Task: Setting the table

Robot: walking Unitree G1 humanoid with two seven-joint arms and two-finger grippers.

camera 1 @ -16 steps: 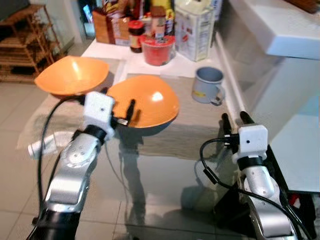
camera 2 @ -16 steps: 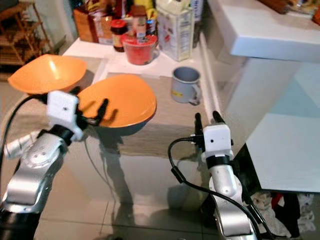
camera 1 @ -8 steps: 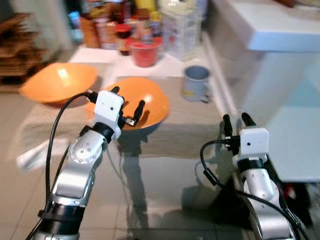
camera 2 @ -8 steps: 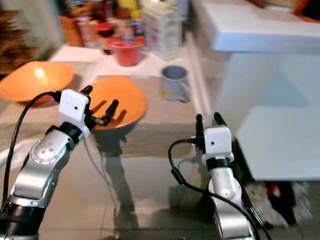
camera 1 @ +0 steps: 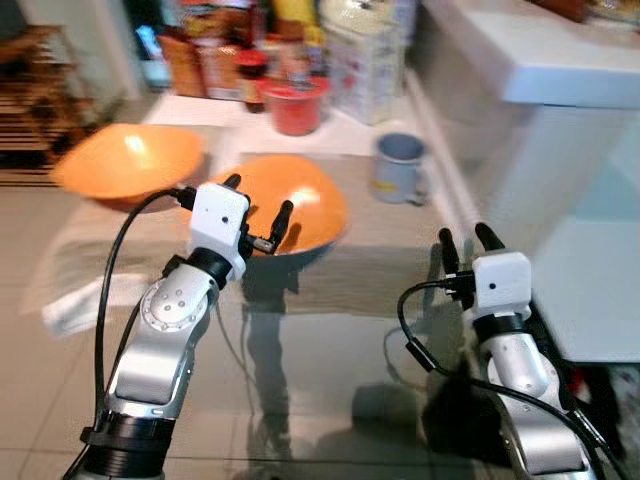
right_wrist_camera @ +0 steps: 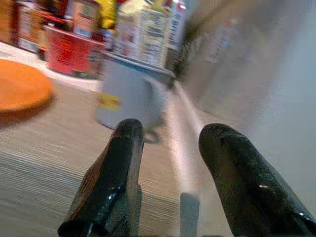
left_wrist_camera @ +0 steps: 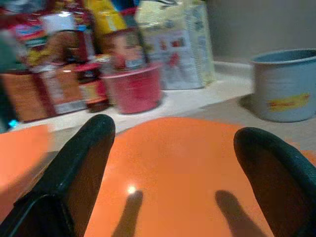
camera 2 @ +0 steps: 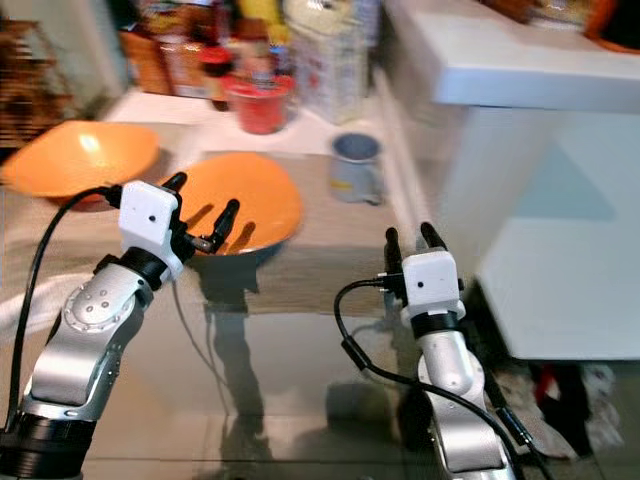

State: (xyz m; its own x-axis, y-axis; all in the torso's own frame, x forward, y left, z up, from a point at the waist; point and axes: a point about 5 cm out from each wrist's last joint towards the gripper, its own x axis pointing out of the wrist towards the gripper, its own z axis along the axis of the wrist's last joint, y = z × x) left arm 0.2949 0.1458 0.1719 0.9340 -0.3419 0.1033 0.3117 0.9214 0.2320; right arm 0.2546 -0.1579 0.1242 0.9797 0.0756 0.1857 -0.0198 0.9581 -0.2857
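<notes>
The left gripper (camera 1: 257, 203) hovers with its black fingers (left_wrist_camera: 84, 163) spread over the near edge of a glossy, round orange bowl (camera 1: 305, 203) on the woven mat (camera 1: 370, 262) covering the white table (camera 1: 320, 380). The right gripper (camera 1: 461, 241) waits, fingers parted and empty, short of a grey metal mug (camera 1: 400, 168); a second orange bowl (camera 1: 125, 165) sits left.

The near bowl (camera 1: 300, 200) is shining like glossy orange plastic, catching a light spot. The mug (camera 1: 398, 167) is looking like matt grey enamel. The mat (camera 1: 380, 265) is showing a woven cloth weave. The bench (camera 1: 320, 340) is showing plain white, catching the arms' dark shadows on its front.
</notes>
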